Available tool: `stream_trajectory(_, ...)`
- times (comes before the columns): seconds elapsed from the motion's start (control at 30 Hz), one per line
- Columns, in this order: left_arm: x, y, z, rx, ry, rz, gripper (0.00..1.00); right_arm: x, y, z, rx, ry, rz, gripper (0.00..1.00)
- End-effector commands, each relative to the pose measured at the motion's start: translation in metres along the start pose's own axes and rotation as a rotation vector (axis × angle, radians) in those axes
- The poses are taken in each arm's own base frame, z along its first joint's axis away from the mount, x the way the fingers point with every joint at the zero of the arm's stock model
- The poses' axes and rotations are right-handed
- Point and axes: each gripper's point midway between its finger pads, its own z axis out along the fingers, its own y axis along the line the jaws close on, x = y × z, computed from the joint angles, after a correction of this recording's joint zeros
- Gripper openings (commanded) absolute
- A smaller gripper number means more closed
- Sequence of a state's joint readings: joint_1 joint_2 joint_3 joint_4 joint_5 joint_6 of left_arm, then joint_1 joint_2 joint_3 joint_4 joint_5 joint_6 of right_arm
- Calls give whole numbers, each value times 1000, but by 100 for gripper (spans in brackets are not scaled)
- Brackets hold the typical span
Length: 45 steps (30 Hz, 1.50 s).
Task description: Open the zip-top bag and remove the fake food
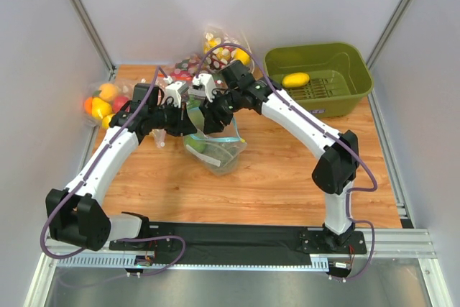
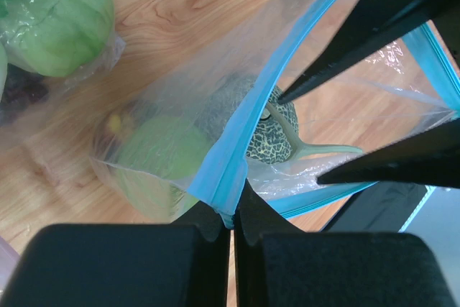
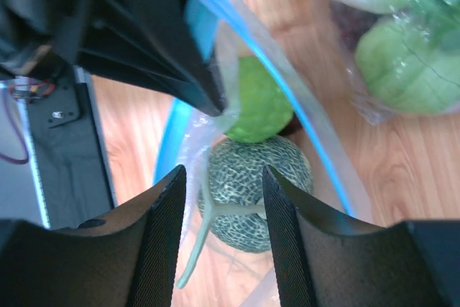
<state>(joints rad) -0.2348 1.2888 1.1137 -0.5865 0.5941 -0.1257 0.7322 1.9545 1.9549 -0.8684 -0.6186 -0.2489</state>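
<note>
Near the middle of the wooden worktop [image 1: 287, 177], a little left of centre, lies the zip-top bag [image 1: 215, 150], a soft clear plastic pouch edged with a teal-blue zipper strip [image 2: 248, 124], its mouth pulled apart. Inside it the fake food shows through the film: a round, net-patterned grey-green melon [image 3: 251, 188] with a pale curved stem, and a smooth light green ball [image 3: 259, 106] just beyond it. The left end effector [image 2: 231, 222] has its black fingers pressed together on one edge of the zipper strip, pinching it tight. The right end effector [image 3: 221, 199] hovers over the open mouth with its two dark, finely textured fingers [image 3: 284, 228] spread to either side of the melon; whether they touch it cannot be told. At the far right sits an olive-green plastic tub [image 1: 352, 59] with a slotted floor, holding a glossy yellow lemon [image 1: 295, 79]. Other clear bags [image 1: 100, 102] of orange, yellow and red toy fruit rest at the far left and far middle of the worktop.
</note>
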Motion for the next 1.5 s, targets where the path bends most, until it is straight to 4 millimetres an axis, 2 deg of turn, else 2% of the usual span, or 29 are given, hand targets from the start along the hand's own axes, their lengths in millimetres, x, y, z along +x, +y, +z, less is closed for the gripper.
stream_trajectory(0.0,-13,-10,-10,19,-51,38,0,-2,-11,-3,127,53,-67,48)
stream_trajectory(0.07,-13,-10,-11,19,-52,39,0,8,-13,2,152,102,-75,48)
stream_trajectory(0.37,-13,-11,-12,24,-56,37,0,37,6,21,147,208,-105,48)
stream_trajectory(0.47,-14,-12,-12,24,-58,40,0,45,7,24,146,228,-96,49)
stream_trajectory(0.57,-15,-13,-13,29,-63,44,0,56,-2,27,191,254,-70,49)
stream_trajectory(0.67,-15,-14,-13,29,-64,46,0,59,-15,25,269,259,-58,50)
stream_trajectory(0.77,-14,-14,-13,37,-61,48,0,45,-23,18,326,191,1,52)
stream_trajectory(0.83,-14,-16,-13,44,-60,48,0,38,-21,16,312,166,7,52)
stream_trajectory(0.97,-14,-17,-14,46,-63,52,0,40,-12,18,254,180,-7,53)
stream_trajectory(1.03,-15,-16,-14,45,-65,53,0,47,-8,20,238,203,-14,48)
stream_trajectory(1.07,-15,-16,-14,44,-66,51,0,49,-7,21,235,211,-14,38)
stream_trajectory(1.13,-15,-16,-14,43,-65,53,0,55,-6,22,230,233,-6,29)
stream_trajectory(1.17,-16,-16,-14,42,-67,52,0,56,-6,22,230,241,-1,17)
stream_trajectory(1.27,-15,-16,-14,43,-64,49,0,56,-10,20,258,242,3,0)
stream_trajectory(1.37,-14,-15,-13,42,-62,47,0,43,-15,12,312,203,11,0)
stream_trajectory(1.47,-14,-14,-12,40,-57,42,0,21,-14,0,336,126,11,0)
